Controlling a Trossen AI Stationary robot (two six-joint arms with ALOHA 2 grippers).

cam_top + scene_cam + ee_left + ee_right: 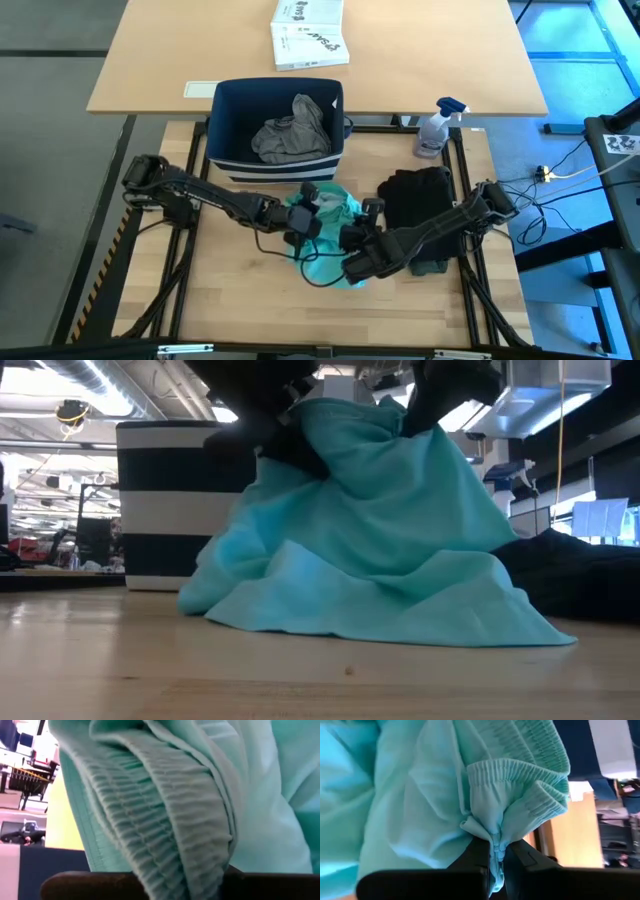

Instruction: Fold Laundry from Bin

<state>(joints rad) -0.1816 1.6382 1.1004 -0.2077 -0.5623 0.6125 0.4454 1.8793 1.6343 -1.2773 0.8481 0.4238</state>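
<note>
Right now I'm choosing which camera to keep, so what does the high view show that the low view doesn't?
Only the high view shows the grey garment inside the bin. Only the low view shows the teal piece lifted into a peak, its hem on the table. Both show the teal piece, the bin and the black garment.

Even overhead light is falling on the table (250, 300), casting only faint shadows. In the low view, ceiling lamps (40, 405) are glaring and the near tabletop is blurring. Both wrist views are showing the teal cloth (165, 810) so close that its edges are softening.
</note>
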